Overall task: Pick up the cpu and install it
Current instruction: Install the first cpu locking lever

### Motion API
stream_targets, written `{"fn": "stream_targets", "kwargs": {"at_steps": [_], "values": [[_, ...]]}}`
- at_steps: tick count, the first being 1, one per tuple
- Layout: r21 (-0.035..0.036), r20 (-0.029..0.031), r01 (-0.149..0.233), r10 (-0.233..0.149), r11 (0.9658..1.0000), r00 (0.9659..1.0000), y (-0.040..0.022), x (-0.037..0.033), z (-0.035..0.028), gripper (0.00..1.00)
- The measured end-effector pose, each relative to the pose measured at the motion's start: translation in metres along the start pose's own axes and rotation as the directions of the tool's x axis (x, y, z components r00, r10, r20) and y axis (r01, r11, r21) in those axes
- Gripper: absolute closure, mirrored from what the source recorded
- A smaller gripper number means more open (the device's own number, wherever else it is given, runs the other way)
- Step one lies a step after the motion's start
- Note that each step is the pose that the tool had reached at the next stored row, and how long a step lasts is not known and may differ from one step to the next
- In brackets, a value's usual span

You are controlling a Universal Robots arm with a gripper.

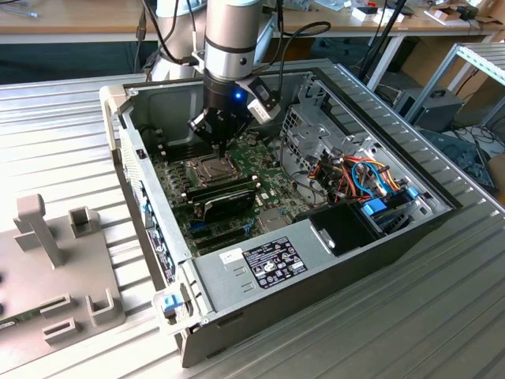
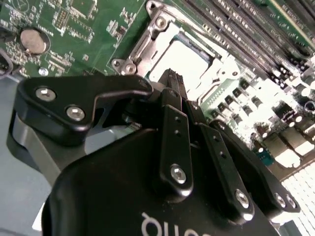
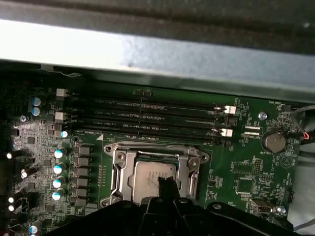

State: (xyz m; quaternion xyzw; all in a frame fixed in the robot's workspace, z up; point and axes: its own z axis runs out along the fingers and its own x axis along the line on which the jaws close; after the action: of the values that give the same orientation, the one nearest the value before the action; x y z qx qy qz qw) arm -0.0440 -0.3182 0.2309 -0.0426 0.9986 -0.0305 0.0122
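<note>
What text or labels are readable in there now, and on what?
Stickers on the grey metal computer case: print too small to read.
Green motherboard, white silkscreen: too blurred to read.
Small silver-grey square cpu top: markings unreadable.
Black gripper, white lettering: cut off, unreadable.

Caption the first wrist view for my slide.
The hand hovers over the cpu seated in its metal socket frame on the green motherboard.
</note>
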Motion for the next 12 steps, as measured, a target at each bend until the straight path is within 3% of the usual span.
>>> {"fn": "stream_targets", "kwargs": {"at_steps": [8, 12], "values": [[0.0002, -0.0001, 0.000, 0.000, 1.0000, 1.0000, -0.0114, 0.0088, 0.0005, 0.89], [0.0004, 0.0003, 0.000, 0.000, 1.0000, 1.0000, -0.0131, 0.0098, -0.0002, 0.89]]}}
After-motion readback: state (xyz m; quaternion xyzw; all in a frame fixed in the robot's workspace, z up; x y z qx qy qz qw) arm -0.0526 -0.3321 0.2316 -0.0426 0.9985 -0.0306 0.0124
